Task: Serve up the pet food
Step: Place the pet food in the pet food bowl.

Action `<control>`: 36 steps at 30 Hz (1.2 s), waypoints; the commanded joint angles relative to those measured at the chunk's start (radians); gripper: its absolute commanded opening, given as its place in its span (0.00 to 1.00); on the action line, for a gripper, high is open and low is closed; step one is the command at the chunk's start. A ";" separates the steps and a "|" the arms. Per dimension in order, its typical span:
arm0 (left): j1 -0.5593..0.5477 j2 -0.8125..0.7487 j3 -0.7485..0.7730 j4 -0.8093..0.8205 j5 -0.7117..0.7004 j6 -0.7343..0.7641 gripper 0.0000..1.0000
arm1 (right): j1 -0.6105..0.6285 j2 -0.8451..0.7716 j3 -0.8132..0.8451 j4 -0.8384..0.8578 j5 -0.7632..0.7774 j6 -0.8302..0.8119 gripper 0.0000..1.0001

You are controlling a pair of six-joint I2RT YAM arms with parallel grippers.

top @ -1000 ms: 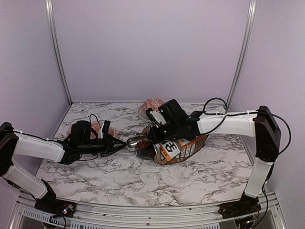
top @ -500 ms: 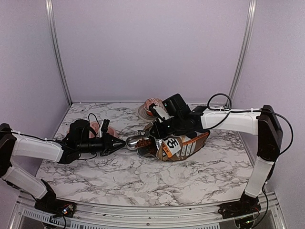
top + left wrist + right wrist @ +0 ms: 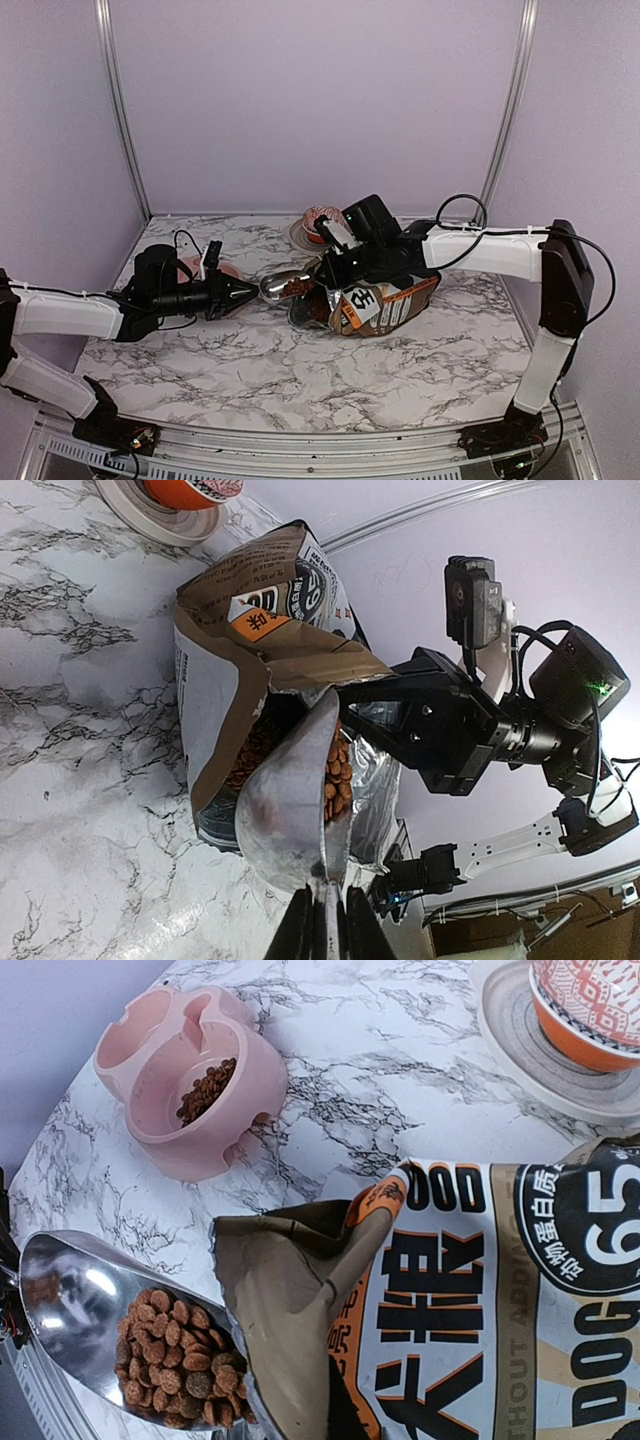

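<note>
Pet food (image 3: 175,1360) sits heaped in the metal scoop (image 3: 285,287), just outside the mouth of the paper bag (image 3: 385,305). More lies in the pink bowl (image 3: 190,1080) on the marble tabletop (image 3: 250,370). Your left gripper (image 3: 322,910) is clamped on the scoop's handle. Your right gripper (image 3: 335,262) is closed, pinching the bag's upper rim.

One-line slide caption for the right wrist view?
A metal scoop heaped with pet food at the mouth of the open bag; the pink bowl beyond holds a few pellets.
</note>
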 commanded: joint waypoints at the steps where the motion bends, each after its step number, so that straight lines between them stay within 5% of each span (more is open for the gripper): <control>1: 0.013 -0.033 -0.015 0.036 0.026 -0.009 0.00 | -0.033 -0.040 0.073 0.019 0.042 -0.015 0.00; 36: 0.147 -0.156 -0.105 0.285 0.098 -0.212 0.00 | -0.075 -0.067 0.038 0.007 0.083 -0.035 0.00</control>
